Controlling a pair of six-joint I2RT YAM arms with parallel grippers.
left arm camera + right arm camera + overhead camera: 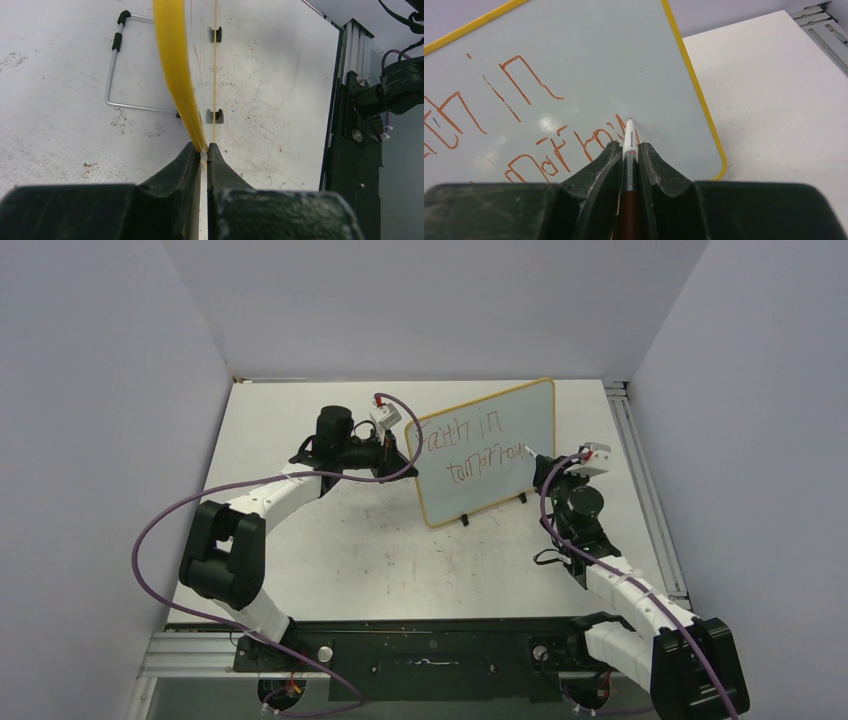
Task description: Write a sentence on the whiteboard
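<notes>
The whiteboard (500, 420) stands tilted on its two black feet near the table's middle, yellow frame around it. The sentence (470, 443) reads "Faith in" above "tomorrow" in reddish-brown letters; it also shows in the right wrist view (524, 95). My left gripper (398, 453) is shut on the board's left edge; in the left wrist view the yellow frame (175, 60) runs into my left gripper (203, 148). My right gripper (628, 146) is shut on a marker (629, 137) with a white front and brown barrel. Its tip touches the board at the end of the second line.
The board's wire stand (112, 75) rests on the table behind it. A metal rail (640, 470) runs along the table's right edge. The left arm's purple cable (180, 510) loops over the table. Grey walls enclose the back and sides.
</notes>
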